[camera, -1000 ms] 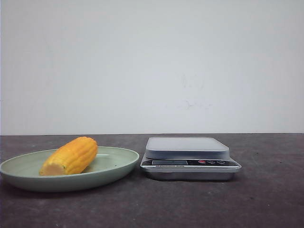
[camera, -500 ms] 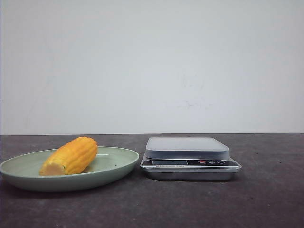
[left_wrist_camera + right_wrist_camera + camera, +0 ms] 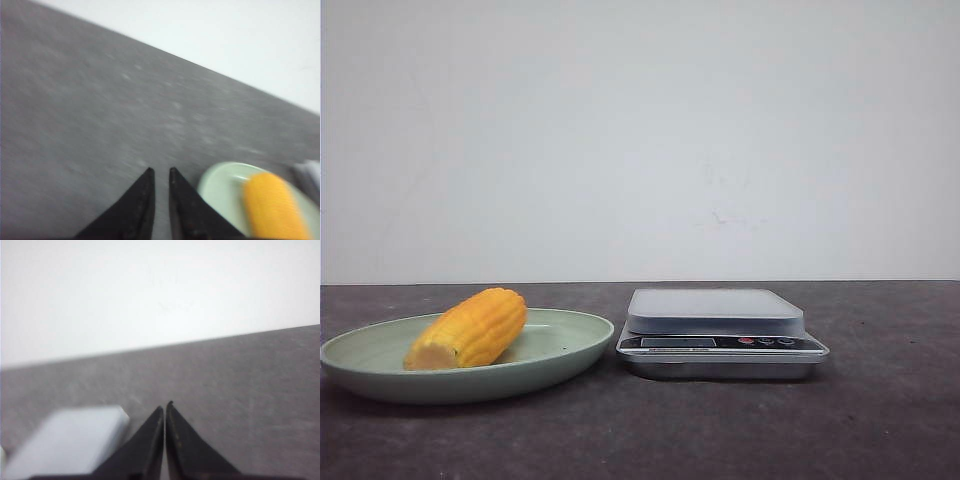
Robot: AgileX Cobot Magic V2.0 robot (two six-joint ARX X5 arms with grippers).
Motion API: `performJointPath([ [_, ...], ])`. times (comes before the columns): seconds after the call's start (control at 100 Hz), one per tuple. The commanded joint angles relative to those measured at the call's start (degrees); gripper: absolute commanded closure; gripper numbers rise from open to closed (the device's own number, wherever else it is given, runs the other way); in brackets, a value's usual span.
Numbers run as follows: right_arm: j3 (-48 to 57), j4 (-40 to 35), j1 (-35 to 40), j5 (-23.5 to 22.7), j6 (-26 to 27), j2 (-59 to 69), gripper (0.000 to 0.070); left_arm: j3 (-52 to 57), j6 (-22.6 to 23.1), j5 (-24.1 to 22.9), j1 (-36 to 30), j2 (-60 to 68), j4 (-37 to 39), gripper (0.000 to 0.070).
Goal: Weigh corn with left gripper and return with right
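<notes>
The corn (image 3: 470,328), a stubby yellow-orange cob with a pale cut end, lies on a pale green plate (image 3: 565,343) at the table's left. Neither gripper shows in the front view. In the blurred left wrist view, my left gripper (image 3: 160,171) hangs over bare table beside the plate (image 3: 220,185) and the corn (image 3: 272,205). Its black fingers stand a narrow gap apart with nothing between them. In the right wrist view, my right gripper (image 3: 165,406) is shut and empty, just beside the scale (image 3: 65,440).
A silver kitchen scale (image 3: 715,312) with a flat grey platform stands right of the plate, nearly touching its rim. Its edge (image 3: 310,175) shows past the plate in the left wrist view. A white wall closes off the dark grey table at the back.
</notes>
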Motion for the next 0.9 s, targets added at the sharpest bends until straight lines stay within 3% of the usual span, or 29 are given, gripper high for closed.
performJointPath([
  [0.0,0.59,0.7,0.04,-0.24,7.04,-0.07,0.07,1.44,-7.91,2.93,0.07,-0.07,0.46,0.0687],
  [0.12,5.57,-3.72,0.02,-3.43,12.07,0.39,0.07,5.09,-12.26,10.19,0.07,-0.07,1.09,0.0688],
  [0.24,13.64,-9.57,0.04,-6.43,8.98,3.8,0.07,11.65,-11.17,17.49,0.07,0.13,0.28,0.0687],
  [0.38,26.86,-14.43,0.04,-7.02,0.17,11.74,0.07,24.13,-5.18,14.67,0.07,4.94,-9.99,0.0685],
  [0.49,39.8,-19.34,0.04,-7.15,-5.79,20.63,0.07,36.0,3.96,15.65,0.07,14.51,-15.98,0.0687],
  [0.59,49.48,-23.39,0.04,-7.56,-7.61,27.32,0.07,46.45,11.13,17.38,0.07,23.28,-19.91,0.0687],
  [0.77,58.36,-24.74,0.04,-9.92,-7.87,34.58,0.07,60.35,13.29,17.33,0.07,34.62,-26.47,0.068],
  [0.84,58.73,-23.8,0.07,-12.09,-7.82,35.74,0.0691,63.67,13.27,17.44,0.07,37.31,-27.93,0.0621],
  [0.89,58.73,-23.71,0.09,-13.79,-7.85,36.3,0.0582,65.31,13.27,18.1,0.07,38.62,-28.7,0.0501],
])
